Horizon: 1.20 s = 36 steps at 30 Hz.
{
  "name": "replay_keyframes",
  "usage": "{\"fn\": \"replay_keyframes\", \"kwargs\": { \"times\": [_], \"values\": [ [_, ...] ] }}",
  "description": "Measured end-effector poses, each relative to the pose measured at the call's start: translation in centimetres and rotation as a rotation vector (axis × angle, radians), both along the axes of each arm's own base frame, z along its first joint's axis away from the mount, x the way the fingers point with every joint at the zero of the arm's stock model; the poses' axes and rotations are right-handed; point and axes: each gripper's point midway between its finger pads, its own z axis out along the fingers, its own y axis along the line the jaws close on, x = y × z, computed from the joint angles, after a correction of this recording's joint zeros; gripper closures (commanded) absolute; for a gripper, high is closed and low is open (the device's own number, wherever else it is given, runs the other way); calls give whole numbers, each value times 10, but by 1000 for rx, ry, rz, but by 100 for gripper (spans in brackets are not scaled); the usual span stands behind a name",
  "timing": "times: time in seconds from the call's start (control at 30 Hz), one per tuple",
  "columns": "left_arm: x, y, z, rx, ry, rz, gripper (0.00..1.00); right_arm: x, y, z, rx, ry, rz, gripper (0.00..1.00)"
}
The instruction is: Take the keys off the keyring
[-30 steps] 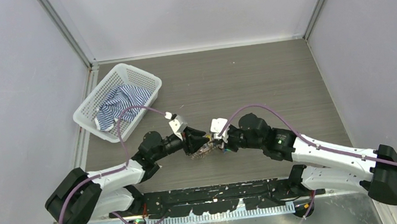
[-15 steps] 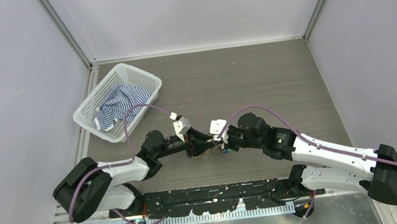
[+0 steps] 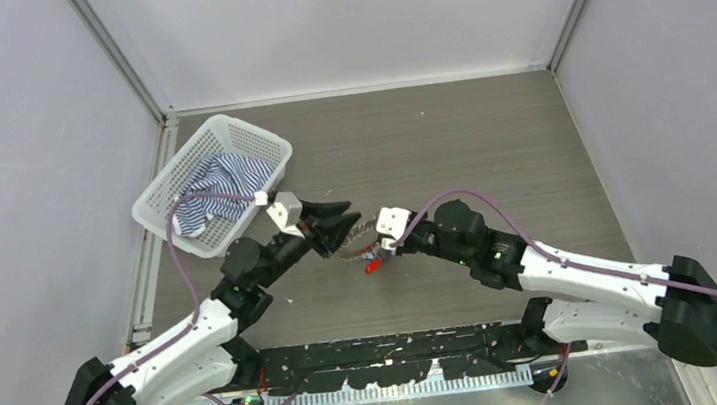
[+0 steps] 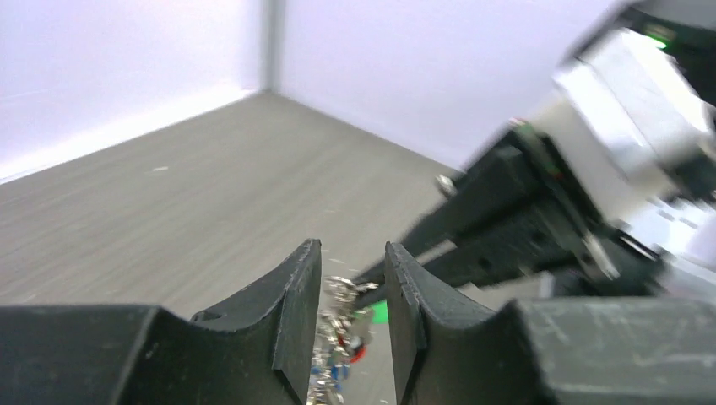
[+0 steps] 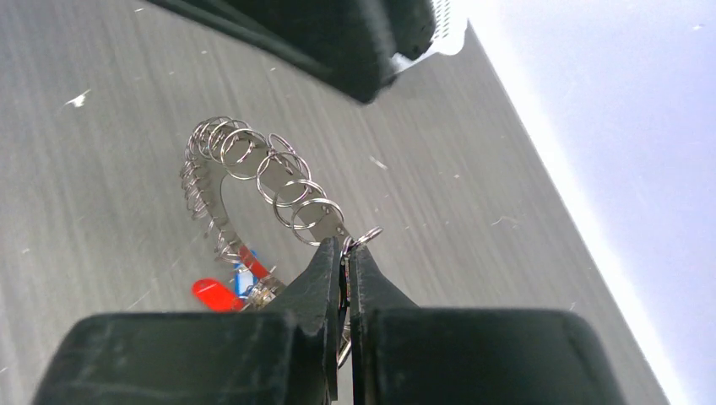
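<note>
Big shift in the last sec.

Re L hand (image 3: 344,216): no longer nose-to-nose w/ R hand (image 3: 374,249) low over the bench (image 3: 489,139). Swung up and back-left, now near the corner of the white basket (image 3: 226,124). Parted a little, w/ a narrow gap in the wrist view (image 4: 352,249) and blurred ring bits seen through it. Nothing clearly clamped. Can't rule out light contact at the tips.

Re R hand: nudged slightly up, otherwise same job. Pinched tight (image 5: 344,246) on the rim of the keyring (image 5: 279,190), right at a small split loop.

Re keyring: hidden under both hands a sec ago, now strung out in the open btwn them (image 3: 350,246). Held by R, tilted, seemingly raised off the bench. Keys (image 5: 221,295) bunched at the low end, red and blue tags showing, the red one also plain from above (image 3: 371,264). Still threaded, by the look of it.

Meaning for the task: prob. a reset or regrip, not a key freed. None seen lying loose on the bench. Upside: ring exposed and bunch hanging clear, so easier to single out one key next. Est. progress: early, no removal confirmed.
</note>
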Motion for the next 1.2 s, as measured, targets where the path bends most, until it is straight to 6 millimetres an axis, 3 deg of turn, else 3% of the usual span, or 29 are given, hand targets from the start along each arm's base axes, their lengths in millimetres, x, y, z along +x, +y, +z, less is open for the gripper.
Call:
{"fn": "replay_keyframes", "kwargs": {
  "times": [0.1,0.27,0.33,0.43,0.53,0.63,0.87,1.2],
  "values": [
    [36,18,2,12,43,197,68,14,11,4,26,-53,-3,99],
    [70,36,-48,126,176,356,67,20,28,3,39,-80,51,99],
    [76,44,-56,148,202,396,66,17,32,7,48,-82,83,99],
    [82,58,-54,150,212,442,67,14,38,25,77,-98,129,99],
    [85,64,-34,124,185,418,68,7,37,46,111,-120,177,99],
    [76,50,-13,89,149,300,68,-3,33,69,147,-149,221,99],
    [21,9,12,-13,108,-102,67,-23,26,103,197,-192,302,99],
    [-25,12,46,-110,10,-270,66,-45,17,113,216,-182,368,99]
  ]
}}
